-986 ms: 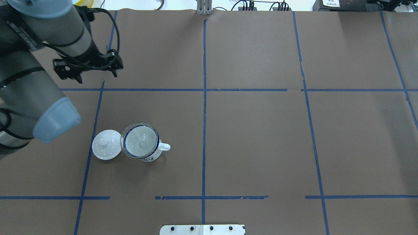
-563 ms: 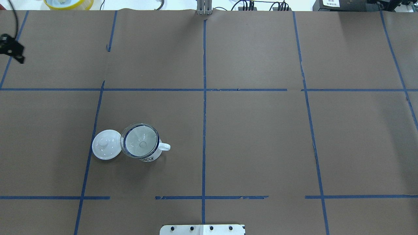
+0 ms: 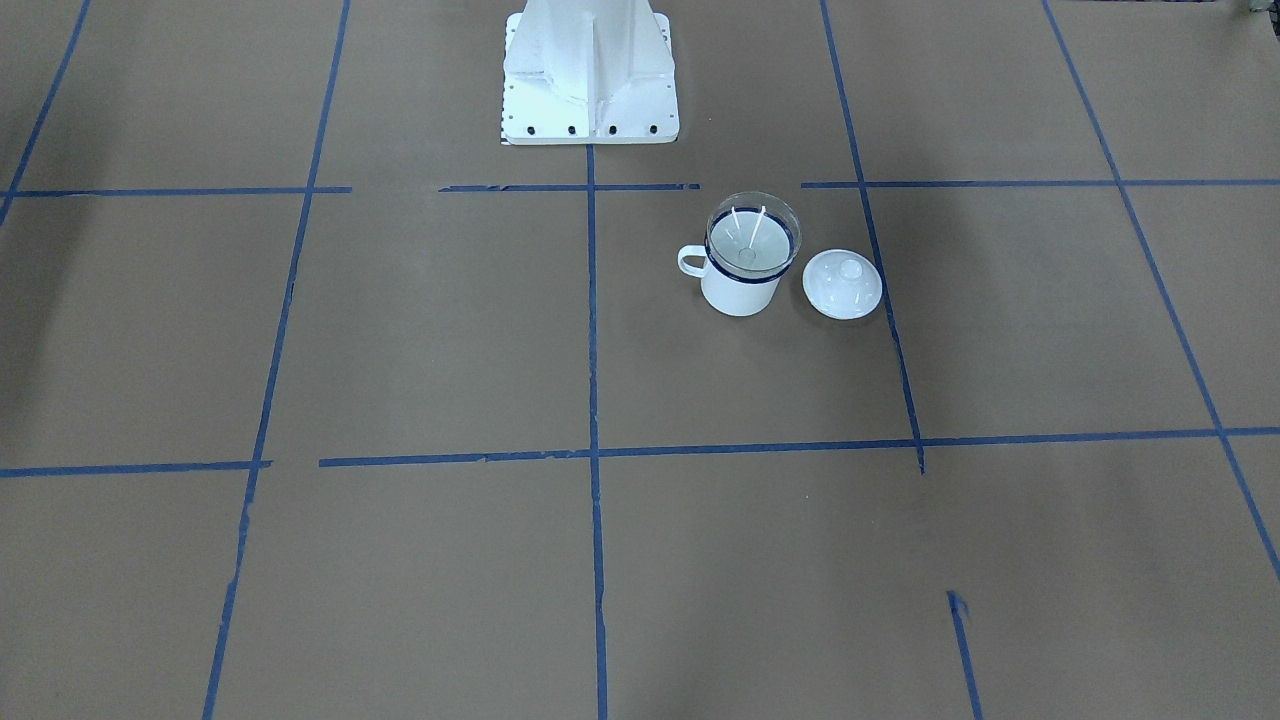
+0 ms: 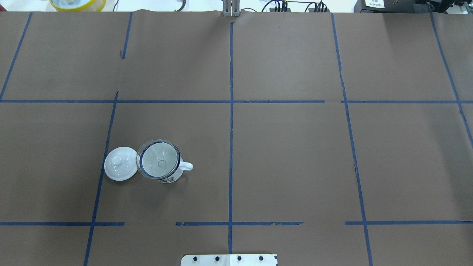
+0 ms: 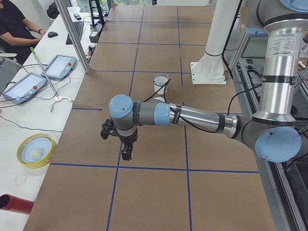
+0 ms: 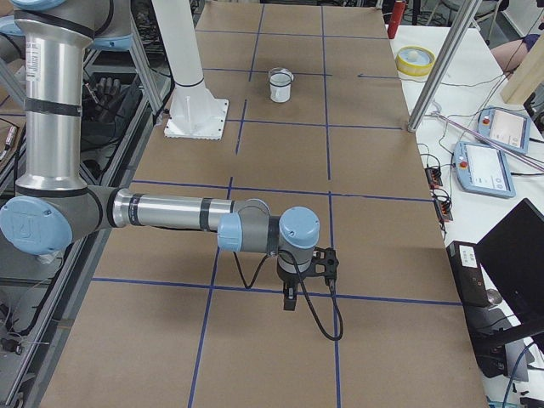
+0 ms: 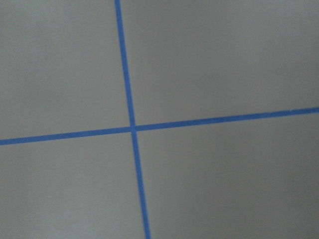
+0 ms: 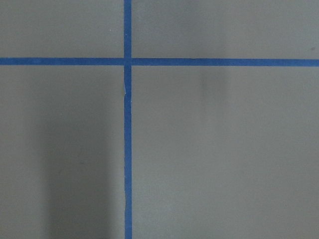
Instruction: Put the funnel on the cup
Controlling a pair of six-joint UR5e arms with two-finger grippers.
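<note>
- The small clear see-through funnel (image 4: pixel 158 159) sits in the top of the white metal cup w/ a dark blue rim (image 3: pixel 738 296). Its wide round mouth faces up & its thin spout goes down inside the cup.
- The funnel's rim looks a bit wider than the cup's rim and sits on it.
- The cup stands upright on the brown paper table w/ blue tape lines (image 4: pixel 288 155), on the robot's left half, in the row of squares near the robot's white base (image 3: pixel 590 70).
- The cup's small loop handle (image 4: pixel 186 166) points toward the robot's right.
- A round white lid w/ a knob on top (image 4: pixel 119 168) lies flat just beside the cup, on the side away from the handle.
- The left gripper (image 5: pixel 125 155) shows only in the left side view. It hangs over the table, points down, & is well apart from the cup. Its fingers are wide open. Nothing can be seen in it.
- The right gripper (image 6: pixel 290 302) shows only in the right side view. It also points down over the table, far from the cup. It is wide open too. Nothing can be seen in it.
- Both wrist views show just brown paper & a cross of blue tape.
</note>
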